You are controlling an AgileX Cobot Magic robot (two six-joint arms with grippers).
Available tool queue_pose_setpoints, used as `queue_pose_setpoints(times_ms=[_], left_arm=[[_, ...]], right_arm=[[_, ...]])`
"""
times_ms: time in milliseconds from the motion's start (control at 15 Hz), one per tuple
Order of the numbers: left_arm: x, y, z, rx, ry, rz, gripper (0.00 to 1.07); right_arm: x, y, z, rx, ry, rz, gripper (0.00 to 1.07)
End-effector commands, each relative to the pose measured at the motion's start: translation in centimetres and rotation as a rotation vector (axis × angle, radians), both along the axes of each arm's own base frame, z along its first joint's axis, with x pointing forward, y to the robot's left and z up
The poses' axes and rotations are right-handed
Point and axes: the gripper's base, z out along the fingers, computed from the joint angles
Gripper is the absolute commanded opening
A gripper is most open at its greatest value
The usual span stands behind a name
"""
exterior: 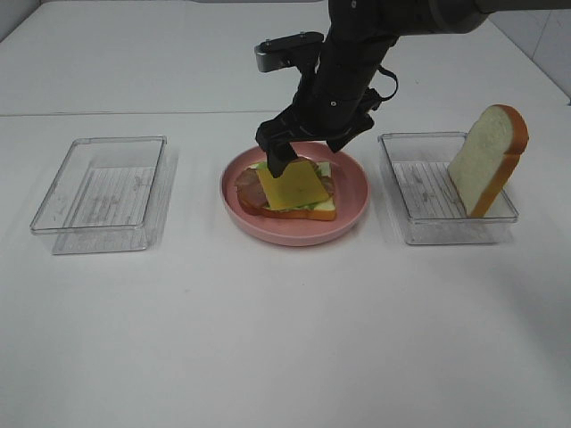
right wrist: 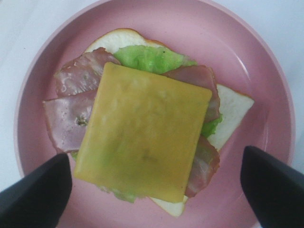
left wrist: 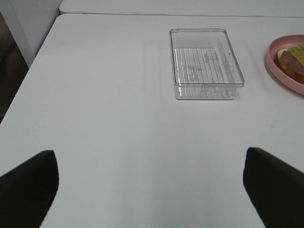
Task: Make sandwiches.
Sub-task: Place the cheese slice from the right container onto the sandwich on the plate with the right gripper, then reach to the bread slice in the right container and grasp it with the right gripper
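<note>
On the pink plate (exterior: 352, 209) lies a stack: a white bread slice (right wrist: 232, 109) at the bottom, green lettuce (right wrist: 147, 57), pink-brown bacon strips (right wrist: 71, 109) and a yellow cheese slice (right wrist: 142, 142) flat on top. My right gripper (exterior: 310, 153) hovers just above this stack, open, with one finger to each side of the cheese (exterior: 290, 185) and nothing held. A second bread slice (exterior: 489, 160) stands on edge, leaning in the right clear tray (exterior: 446, 234). My left gripper (left wrist: 152, 190) is open over bare table, well short of the left tray (left wrist: 204, 64).
The left clear tray (exterior: 103, 192) holds nothing. The plate's rim (left wrist: 285, 66) shows at the edge of the left wrist view. A seam between table sections runs behind the trays. The white table stretches wide in front of the plate.
</note>
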Motion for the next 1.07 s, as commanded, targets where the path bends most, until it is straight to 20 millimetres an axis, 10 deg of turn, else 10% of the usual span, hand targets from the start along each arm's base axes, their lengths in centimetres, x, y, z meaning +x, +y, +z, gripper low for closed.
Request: queue_pose_setpoints(times_ms=[67,467,1067], left_arm=[[-0.2,-0.1,0.0,-0.003,-0.019,-0.005,1.0],[-0.2,-0.1,0.0,-0.002,-0.019,-0.005,1.0],[-0.2,-0.1,0.0,-0.002,-0.019,-0.005,1.0]], right_arm=[[0.0,-0.4,1.3,-0.027,-0.016,0.014,0.97],[-0.5,-2.8,8.5,-0.121,-0.115,-0.026,0.97],[-0.1,-14.2,16.5,-0.147,-0.164,-0.326,0.97]])
